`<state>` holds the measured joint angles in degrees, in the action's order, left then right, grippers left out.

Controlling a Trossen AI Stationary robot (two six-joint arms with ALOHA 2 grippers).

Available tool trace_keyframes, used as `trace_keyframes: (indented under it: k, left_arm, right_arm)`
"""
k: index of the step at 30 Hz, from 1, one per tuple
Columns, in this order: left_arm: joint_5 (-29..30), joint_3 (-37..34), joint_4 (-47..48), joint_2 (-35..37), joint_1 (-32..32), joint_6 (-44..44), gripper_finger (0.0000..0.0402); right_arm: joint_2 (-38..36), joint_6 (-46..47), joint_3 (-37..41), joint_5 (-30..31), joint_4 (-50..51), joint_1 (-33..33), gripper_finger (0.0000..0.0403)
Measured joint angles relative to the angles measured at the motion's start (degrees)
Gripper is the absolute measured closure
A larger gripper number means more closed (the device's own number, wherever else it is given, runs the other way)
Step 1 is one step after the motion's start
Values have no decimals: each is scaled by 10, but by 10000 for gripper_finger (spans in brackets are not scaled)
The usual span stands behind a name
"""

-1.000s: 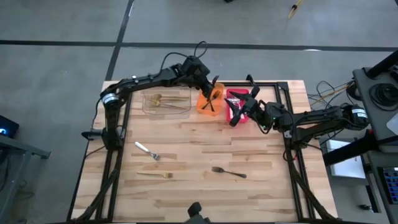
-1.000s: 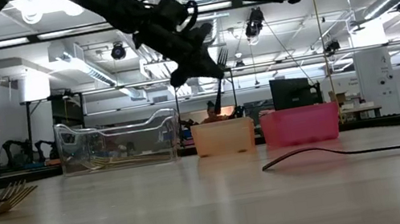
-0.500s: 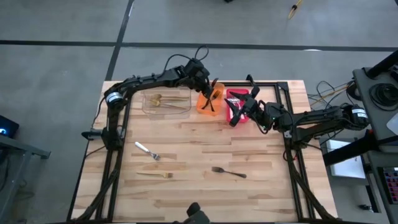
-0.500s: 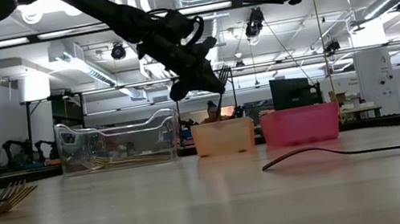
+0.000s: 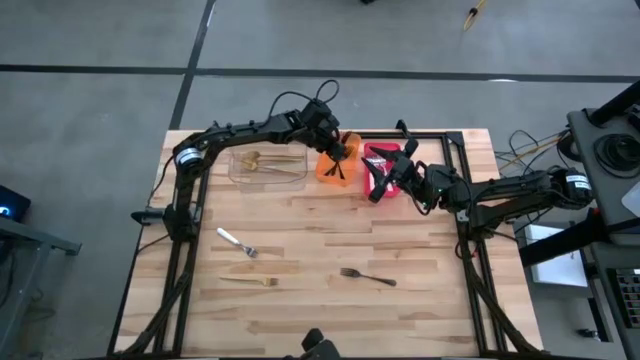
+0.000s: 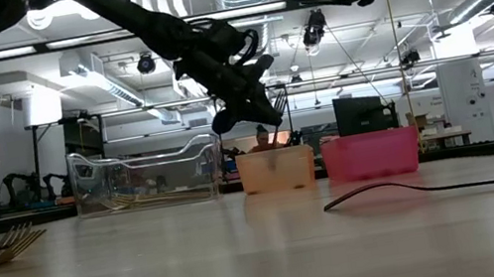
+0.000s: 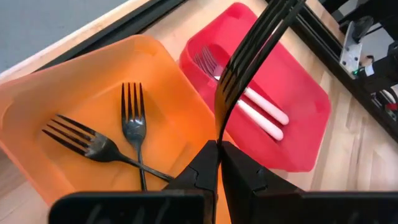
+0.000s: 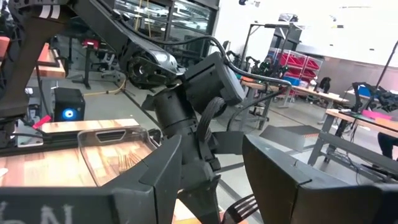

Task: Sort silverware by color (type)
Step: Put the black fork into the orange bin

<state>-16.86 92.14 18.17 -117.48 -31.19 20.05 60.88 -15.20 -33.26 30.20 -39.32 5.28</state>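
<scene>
My left gripper (image 5: 338, 150) hovers over the orange bin (image 5: 328, 170), shut on a black fork (image 7: 249, 59). Two more black forks (image 7: 134, 127) lie in that bin. The red bin (image 7: 298, 124) beside it holds silver forks with pale handles (image 7: 264, 115). The clear bin (image 5: 268, 168) holds gold pieces. On the table lie a silver fork (image 5: 237, 242), a gold fork (image 5: 255, 281) and a black fork (image 5: 368, 276). My right gripper (image 5: 385, 176) waits open above the red bin, its fingers wide apart in the right wrist view (image 8: 230, 186). My left gripper pinches the black fork's thin neck (image 7: 218, 127), just behind the head, between its two fingertips. The fingers slant down from the table's left. The tines (image 7: 273, 25) stick out past the fingertips. The fork's handle end reaches down into the orange bin (image 6: 277, 169).
The three bins stand in a row along the table's far edge, clear, orange, red from left to right. A black metal frame (image 5: 450, 140) runs round the far right corner. Bare wood lies between the loose forks and the bins.
My left gripper has sunk toward the orange bin with the black fork still held, rolling a little as it went. The fork's handle end has dipped below the bin's rim. My right gripper has kept still.
</scene>
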Motion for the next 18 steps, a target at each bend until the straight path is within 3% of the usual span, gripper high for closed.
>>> trace_keyframes:
  k: [18]
  left_arm:
    - [13, 0, -1, -4, 0, -6, 401]
  right_arm:
    - [0, -5, 0, 0, 1, 0, 241]
